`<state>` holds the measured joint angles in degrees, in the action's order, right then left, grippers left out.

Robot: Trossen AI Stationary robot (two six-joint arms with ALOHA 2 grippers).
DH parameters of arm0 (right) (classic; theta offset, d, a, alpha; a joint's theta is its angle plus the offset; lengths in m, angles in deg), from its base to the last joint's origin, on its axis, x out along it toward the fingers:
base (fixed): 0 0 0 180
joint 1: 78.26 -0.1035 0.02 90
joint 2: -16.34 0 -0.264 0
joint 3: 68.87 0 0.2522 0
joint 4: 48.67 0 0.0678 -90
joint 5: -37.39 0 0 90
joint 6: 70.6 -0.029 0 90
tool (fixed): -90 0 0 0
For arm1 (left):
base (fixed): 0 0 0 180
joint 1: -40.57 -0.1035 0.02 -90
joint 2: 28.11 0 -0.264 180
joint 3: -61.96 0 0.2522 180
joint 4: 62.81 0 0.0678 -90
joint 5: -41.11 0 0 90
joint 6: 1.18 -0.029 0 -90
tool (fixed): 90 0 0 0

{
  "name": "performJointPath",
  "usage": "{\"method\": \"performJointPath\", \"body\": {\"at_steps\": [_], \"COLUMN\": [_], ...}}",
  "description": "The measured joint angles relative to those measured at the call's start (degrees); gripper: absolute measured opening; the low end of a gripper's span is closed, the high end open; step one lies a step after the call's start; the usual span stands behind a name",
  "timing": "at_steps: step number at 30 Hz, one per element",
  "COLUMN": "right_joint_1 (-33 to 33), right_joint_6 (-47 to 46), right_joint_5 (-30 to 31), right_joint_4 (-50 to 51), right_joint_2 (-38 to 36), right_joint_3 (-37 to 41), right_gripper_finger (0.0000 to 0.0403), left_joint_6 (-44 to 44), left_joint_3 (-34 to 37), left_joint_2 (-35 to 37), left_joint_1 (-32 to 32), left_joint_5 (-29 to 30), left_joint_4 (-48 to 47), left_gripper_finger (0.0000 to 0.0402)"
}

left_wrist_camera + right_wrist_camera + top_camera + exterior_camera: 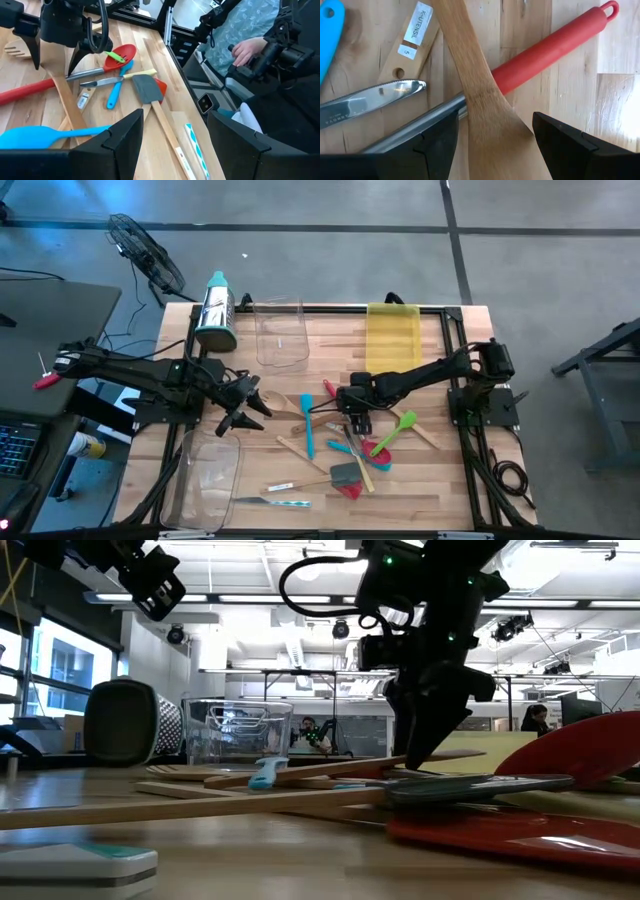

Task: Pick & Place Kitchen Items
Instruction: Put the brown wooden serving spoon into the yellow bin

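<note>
Nearest, the right tool [495, 137] hangs released, fingers straddling a wooden spatula [482, 95] lying on the table across a red-handled utensil [555, 42]; descend squarely, pinch only wood. Farther off, the left tool [243, 405] waits, released

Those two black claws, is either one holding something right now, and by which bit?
Neither. The right gripper stands open, low over a pale wooden spatula and a red-handled utensil, fingers either side of the wood, not closed. The left gripper is open, empty.
</note>
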<state>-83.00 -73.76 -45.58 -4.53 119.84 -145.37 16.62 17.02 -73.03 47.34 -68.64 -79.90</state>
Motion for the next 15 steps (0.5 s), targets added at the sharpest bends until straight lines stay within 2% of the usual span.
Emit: {"method": "performJointPath", "body": {"at_steps": [9,15], "right_joint_1": [1.9,2.2], "right_joint_6": [-2.8,-3.0], "right_joint_5": [-1.7,-3.1], "right_joint_4": [2.9,2.8], "right_joint_2": [0.1,0.1], "right_joint_3": [0.0,0.0], "right_gripper_finger": [0.0245,0.0211], "left_joint_6": [0.0,0.0], "left_joint_3": [0.0,0.0], "left_joint_2": [0.0,0.0], "left_joint_1": [0.0,0.0], "left_joint_5": [0.0,0.0], "left_joint_4": [0.0,0.0], "left_gripper_finger": [0.0217,0.0217]}}
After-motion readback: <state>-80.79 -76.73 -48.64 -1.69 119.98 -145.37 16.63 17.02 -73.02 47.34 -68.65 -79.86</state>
